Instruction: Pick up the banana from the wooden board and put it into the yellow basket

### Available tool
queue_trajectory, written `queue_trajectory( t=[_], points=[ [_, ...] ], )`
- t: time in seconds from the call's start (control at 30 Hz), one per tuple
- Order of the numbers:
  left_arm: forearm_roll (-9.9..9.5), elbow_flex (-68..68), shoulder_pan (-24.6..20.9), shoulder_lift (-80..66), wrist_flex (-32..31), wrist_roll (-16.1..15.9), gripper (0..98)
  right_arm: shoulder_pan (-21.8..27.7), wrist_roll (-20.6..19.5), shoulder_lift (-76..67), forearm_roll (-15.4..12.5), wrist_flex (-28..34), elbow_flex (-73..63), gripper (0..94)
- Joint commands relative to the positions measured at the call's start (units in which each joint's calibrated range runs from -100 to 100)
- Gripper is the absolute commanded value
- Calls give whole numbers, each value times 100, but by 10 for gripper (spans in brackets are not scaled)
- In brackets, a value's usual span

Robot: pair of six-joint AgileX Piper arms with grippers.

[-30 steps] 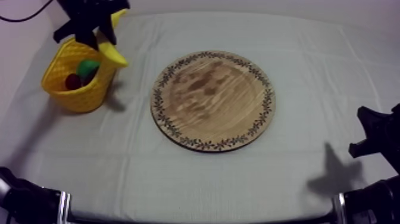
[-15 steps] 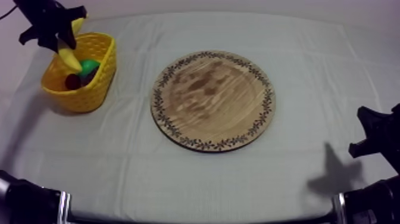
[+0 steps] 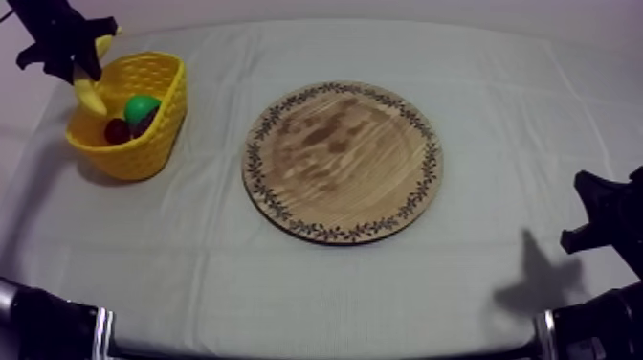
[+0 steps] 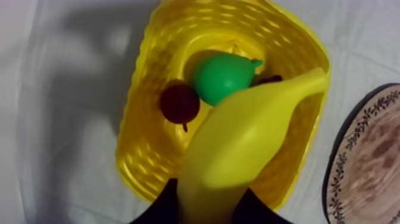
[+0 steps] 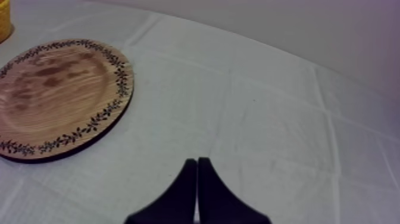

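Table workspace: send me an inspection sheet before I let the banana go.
Surface: grey-white cloth, lightly creased.
Job's things: banana held over the open yellow basket, not yet released; wooden board bare, mid-table.
Clutter: pear and small red fruit lie inside the basket.
Pincers: left pincer shut on the banana above the basket; right pincer shut on nothing, over the cloth beside the board.
Cables: thin black one at the left arm.
Surroundings: nothing seen.
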Motion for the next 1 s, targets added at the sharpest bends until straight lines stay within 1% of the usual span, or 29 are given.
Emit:
queue_trajectory(
  t=[0.0, 0.5, 0.73, 0.8, 0.83, 0.9, 0.97],
  points=[
    [-3, -7, -1, 95, -49, -1, 129, 0, 0, 0, -2, -3, 5, 3],
    [57, 44, -4, 1254, -760, 12, 133, 0, -1, 0, -2, -3, 5, 3],
    [88, 29, 2, 1632, -1040, 22, 164, 0, -1, 0, -2, -3, 5, 3],
    [90, 40, 3, 1684, -1106, 30, 223, 0, -1, 0, -2, -3, 5, 3],
    [85, 43, 5, 1702, -1130, 40, 272, 0, -1, 0, -2, -3, 5, 3],
    [77, 43, 8, 1724, -1158, 64, 401, 0, -1, 0, -2, -3, 5, 3],
    [73, 41, 9, 1732, -1174, 90, 551, 0, -1, 0, -2, -3, 5, 3]
  ],
)
